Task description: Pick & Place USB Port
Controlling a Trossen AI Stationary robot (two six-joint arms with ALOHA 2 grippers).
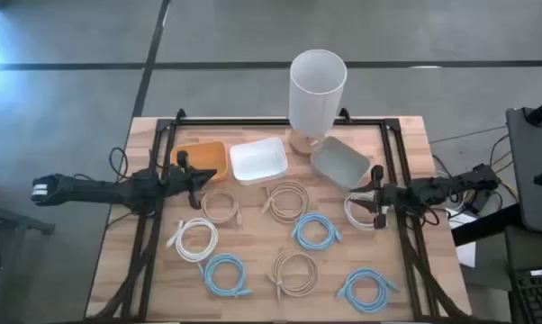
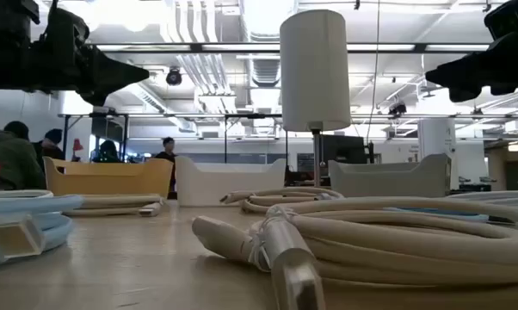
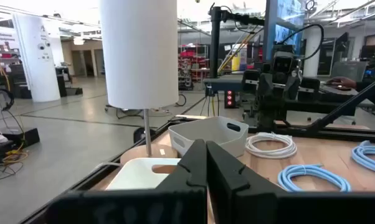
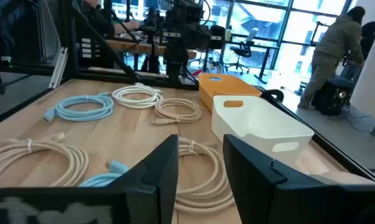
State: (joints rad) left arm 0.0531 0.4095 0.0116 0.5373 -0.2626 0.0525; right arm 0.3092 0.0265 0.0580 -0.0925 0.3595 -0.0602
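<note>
Coiled cables (image 1: 316, 231) lying unpicked mid-desk; left gripper (image 1: 208, 175) hovering pressed together, right gripper (image 1: 368, 195) spread, both poised at the side edges.

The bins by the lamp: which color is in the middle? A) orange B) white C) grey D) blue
B: in the high view the white bin sits between the orange bin and the grey bin, all in a row in front of the lamp.
</note>
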